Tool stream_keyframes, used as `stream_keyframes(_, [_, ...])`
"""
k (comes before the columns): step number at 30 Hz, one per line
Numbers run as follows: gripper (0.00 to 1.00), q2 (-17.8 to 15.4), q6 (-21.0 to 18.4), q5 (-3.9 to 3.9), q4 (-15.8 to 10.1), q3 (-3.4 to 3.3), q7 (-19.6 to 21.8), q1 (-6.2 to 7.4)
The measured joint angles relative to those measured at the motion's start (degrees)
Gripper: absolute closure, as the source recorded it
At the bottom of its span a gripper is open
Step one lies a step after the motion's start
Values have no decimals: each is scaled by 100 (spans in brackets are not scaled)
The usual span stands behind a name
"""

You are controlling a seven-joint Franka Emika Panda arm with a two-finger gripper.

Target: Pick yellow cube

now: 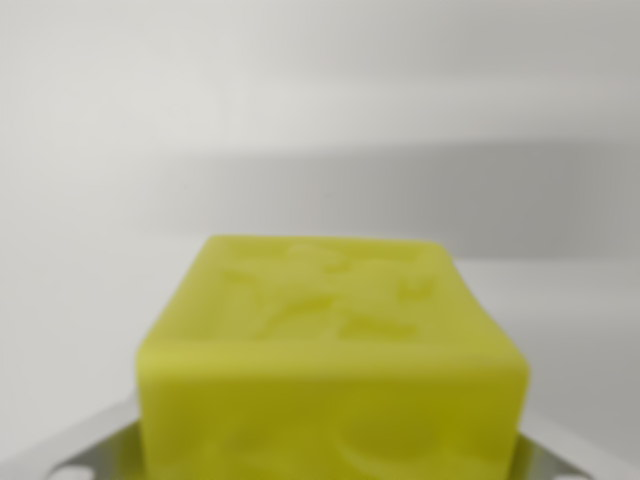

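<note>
The yellow cube (332, 365) fills the bottom middle of the wrist view, very close and blurry. Bumpy shapes show on its top, but no words can be read. The claw's (330, 462) grey fingers (70, 452) sit at both sides, seemingly squeezing it. Behind is plain white.

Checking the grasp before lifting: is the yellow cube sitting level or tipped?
Level: the yellow cube shows its top face flat and front edge horizontal.
</note>
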Motion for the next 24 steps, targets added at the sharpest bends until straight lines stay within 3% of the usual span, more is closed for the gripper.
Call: stream_keyframes(24, [100,-805,-977,-38,173,0,27,-3])
